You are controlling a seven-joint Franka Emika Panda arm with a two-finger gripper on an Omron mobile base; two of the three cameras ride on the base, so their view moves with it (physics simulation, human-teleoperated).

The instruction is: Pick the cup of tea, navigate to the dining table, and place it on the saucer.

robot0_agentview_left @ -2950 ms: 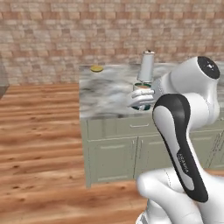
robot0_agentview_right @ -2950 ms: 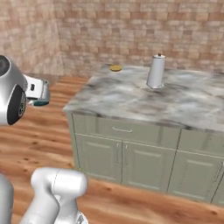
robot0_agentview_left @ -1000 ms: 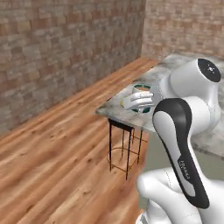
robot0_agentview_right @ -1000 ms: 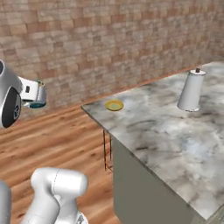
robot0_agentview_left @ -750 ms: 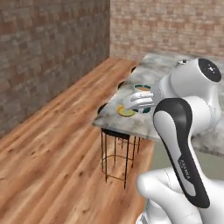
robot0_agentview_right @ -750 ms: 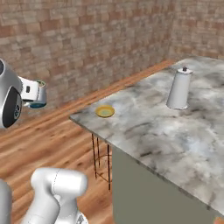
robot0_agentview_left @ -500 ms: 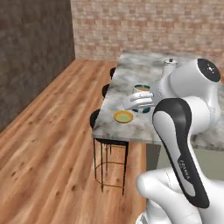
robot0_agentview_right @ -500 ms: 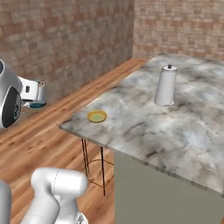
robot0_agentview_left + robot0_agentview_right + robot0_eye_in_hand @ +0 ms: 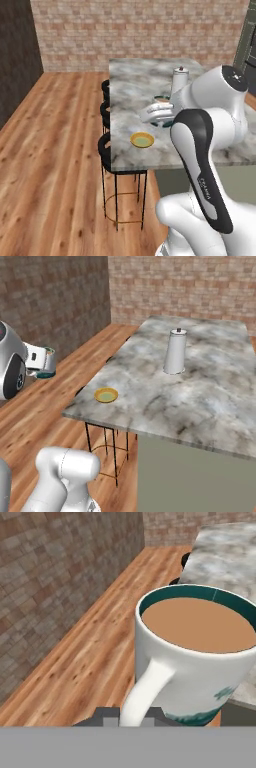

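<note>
1. The gripper point(image 9: 44, 367) is closed on the cup of tea point(image 9: 195, 657), carrying it clear of every surface. In the hand view the two dark fingertips point(image 9: 107, 716) sit at 6 o'clock, either side of the white handle.
2. The cup stays upright; its brown tea lies level just below the teal inner rim, and a dark teal-green band runs round its base.
3. In the right base view the cup point(image 9: 46, 362) hangs over the wooden floor point(image 9: 45, 406), well apart from the dining table point(image 9: 200, 396), at about 11 o'clock from the table's near corner.
4. In the left base view the cup point(image 9: 161, 104) peeks out beside the arm's white wrist, at roughly 1 o'clock from the saucer point(image 9: 142, 140).
5. The saucer point(image 9: 106, 395), yellow with a paler greenish centre, lies flat on the marbled top close to the near corner and the stool-side edge.
6. A tall white lidded canister point(image 9: 175, 352) stands upright farther along the slab, at about 2 o'clock from the saucer in the right base view and well apart from it.
7. Round black stools point(image 9: 105, 144) line the table's long edge, with brick walls point(image 9: 125, 30) beyond.
</note>
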